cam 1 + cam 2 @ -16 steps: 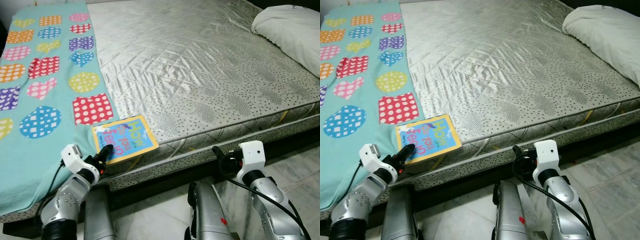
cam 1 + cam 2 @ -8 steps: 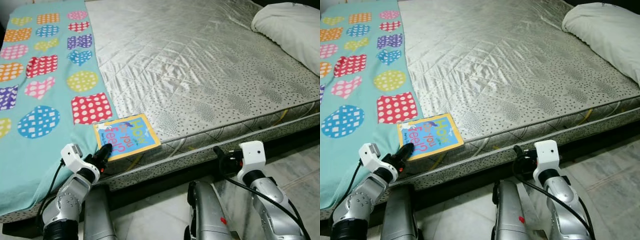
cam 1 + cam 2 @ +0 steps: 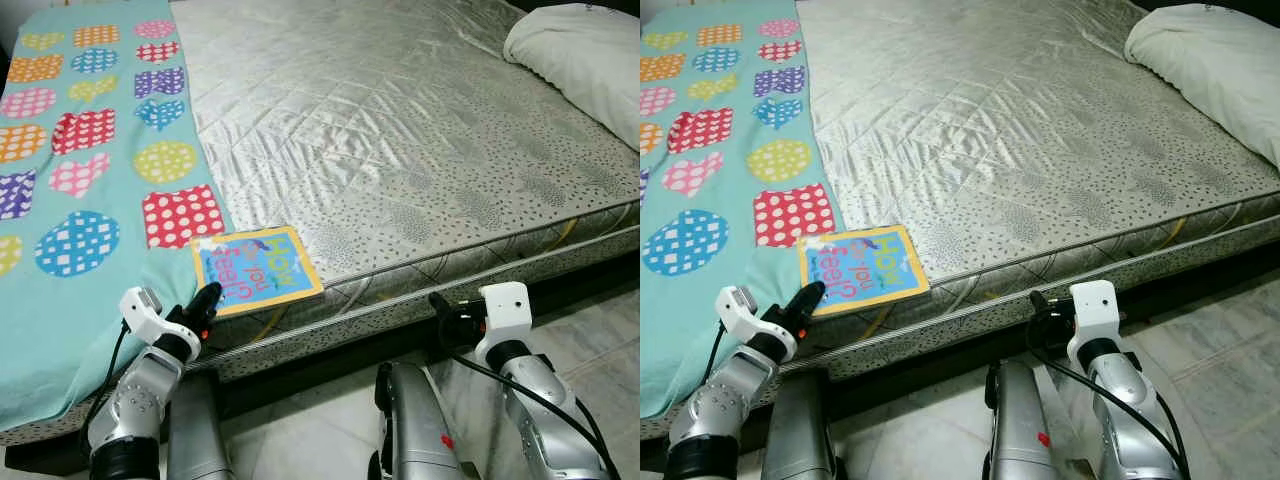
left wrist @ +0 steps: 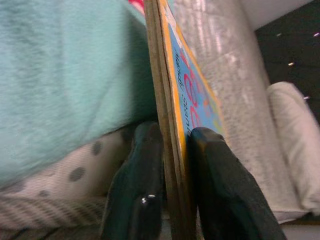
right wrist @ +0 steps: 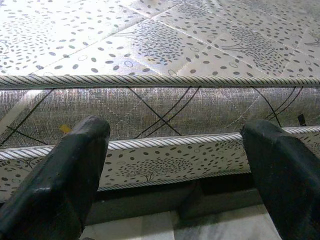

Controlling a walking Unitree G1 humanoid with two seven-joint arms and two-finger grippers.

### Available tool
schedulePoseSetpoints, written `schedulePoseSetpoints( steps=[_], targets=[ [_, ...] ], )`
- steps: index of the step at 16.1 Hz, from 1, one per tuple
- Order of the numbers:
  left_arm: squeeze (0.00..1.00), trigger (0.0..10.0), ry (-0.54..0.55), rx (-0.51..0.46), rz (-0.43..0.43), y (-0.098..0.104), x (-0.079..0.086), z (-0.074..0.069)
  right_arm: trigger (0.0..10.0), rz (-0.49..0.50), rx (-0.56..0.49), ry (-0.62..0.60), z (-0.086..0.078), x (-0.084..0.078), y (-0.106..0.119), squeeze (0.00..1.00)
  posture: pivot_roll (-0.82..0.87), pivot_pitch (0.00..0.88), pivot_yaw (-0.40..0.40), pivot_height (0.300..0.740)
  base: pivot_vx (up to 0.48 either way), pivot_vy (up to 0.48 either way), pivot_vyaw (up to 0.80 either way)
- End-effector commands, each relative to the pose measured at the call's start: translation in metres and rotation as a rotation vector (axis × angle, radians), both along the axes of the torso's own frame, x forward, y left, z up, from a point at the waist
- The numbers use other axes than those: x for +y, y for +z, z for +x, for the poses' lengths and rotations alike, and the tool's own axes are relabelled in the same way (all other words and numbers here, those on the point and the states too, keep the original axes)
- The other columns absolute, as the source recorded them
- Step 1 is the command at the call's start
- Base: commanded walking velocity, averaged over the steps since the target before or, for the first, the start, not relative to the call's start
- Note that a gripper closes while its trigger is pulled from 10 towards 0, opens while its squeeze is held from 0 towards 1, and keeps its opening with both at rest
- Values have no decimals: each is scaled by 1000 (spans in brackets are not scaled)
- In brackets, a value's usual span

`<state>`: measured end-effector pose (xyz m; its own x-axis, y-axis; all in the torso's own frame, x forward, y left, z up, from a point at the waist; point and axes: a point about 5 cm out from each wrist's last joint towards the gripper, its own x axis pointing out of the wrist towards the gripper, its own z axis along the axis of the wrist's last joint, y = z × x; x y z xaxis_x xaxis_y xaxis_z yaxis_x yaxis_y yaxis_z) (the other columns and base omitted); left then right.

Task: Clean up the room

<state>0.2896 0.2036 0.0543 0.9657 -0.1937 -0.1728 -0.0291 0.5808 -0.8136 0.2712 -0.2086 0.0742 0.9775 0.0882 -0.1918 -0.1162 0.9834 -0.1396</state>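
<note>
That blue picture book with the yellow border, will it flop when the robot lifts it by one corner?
Probably not: the blue picture book with the yellow border shows thick, board-like pages in the left wrist view. It looks light. Held only at its edge by the left gripper, it may sag or pivot.

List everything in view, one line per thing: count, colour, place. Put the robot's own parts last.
Book: one, blue cover with yellow border, at the near edge of the mattress, beside the blanket.
Blanket: one, teal with dotted colourful shapes, over the left part of the bed, draping over the near edge.
Mattress: one, silver-grey quilted, bare across the middle and right.
Pillow: one, white, far right corner of the bed.
Floor: pale tiles, in front of the bed.
Left gripper: one, black fingers, shut on the book's near edge; left wrist view shows a finger on each side of it.
Right gripper: one, black fingers, open, in front of the mattress side, holding nothing.
</note>
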Motion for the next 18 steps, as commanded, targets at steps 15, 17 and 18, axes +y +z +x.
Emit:
schedulePoseSetpoints(
  steps=[15,17,18],
  targets=[
    [0,0,183,-257,683,54,-2,-33,10000,194,-20,-87,27,34,4,0,-76,0,-6,509,0,0,0],
    [0,0,185,-262,777,54,-11,-39,10000,208,-10,-121,32,40,7,0,-67,0,-9,509,0,0,0],
    [0,0,175,-274,817,54,-14,-41,10000,226,-22,-120,34,42,9,0,-67,0,-8,509,0,0,0]
  ],
)
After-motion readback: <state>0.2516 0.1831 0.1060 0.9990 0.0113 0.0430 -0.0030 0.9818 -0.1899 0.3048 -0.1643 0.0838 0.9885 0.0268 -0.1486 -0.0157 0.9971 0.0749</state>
